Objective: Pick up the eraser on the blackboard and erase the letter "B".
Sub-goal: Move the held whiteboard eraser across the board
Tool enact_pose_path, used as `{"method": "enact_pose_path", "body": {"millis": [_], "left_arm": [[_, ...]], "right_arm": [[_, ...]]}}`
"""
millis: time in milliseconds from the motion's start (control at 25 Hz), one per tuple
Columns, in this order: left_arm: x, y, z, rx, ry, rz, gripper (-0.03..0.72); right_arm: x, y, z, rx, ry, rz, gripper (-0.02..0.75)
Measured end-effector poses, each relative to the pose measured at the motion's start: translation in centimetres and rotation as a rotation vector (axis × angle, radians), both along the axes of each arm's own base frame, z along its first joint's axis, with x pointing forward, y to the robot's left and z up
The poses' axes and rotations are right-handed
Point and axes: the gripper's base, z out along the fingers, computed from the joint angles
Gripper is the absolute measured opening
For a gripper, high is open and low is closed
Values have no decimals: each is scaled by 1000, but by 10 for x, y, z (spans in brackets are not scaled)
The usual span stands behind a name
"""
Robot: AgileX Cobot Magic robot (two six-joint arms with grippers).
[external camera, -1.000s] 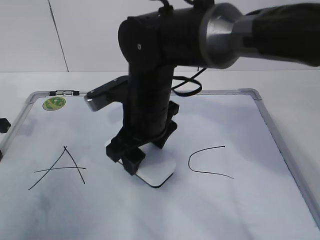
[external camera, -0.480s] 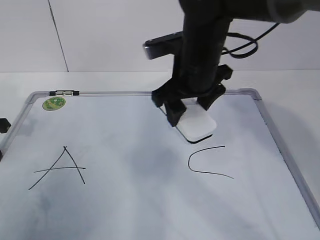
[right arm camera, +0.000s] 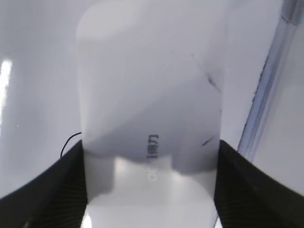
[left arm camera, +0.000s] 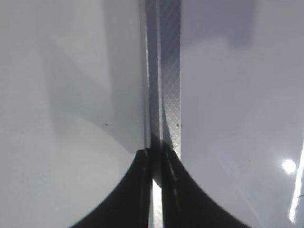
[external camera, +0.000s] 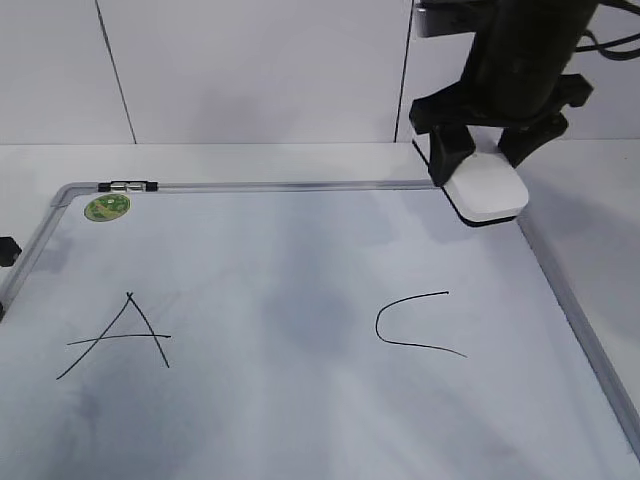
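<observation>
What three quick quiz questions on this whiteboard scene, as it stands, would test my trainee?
1. True or false: a black letter B shows between the black handwritten A and black handwritten C.
2. What does the right gripper hold?
3. Over which corner of the white, silver-framed dry-erase board is it: (a) near left, (b) far right, (c) far left, by the round green sticker?

Key: 1 false, none is visible. 2 the white glossy plastic eraser. 3 b.
</observation>
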Motion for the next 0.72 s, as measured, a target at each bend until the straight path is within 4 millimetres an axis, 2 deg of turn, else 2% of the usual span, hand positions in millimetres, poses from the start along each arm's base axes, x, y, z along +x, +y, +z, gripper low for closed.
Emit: {"method": "enact_pose_path", "body": {"millis": [160, 480, 720], "left_arm": [[0, 0, 0, 0, 0, 0, 13], [0, 0, 0, 0, 0, 0, 13], [0, 0, 0, -2, 2, 1, 13]], "right_arm": [[-8, -12, -5, -4, 30, -48, 522], [-45, -27, -39, -30, 138, -110, 522], [-43, -31, -57, 6, 89, -158, 522]]}}
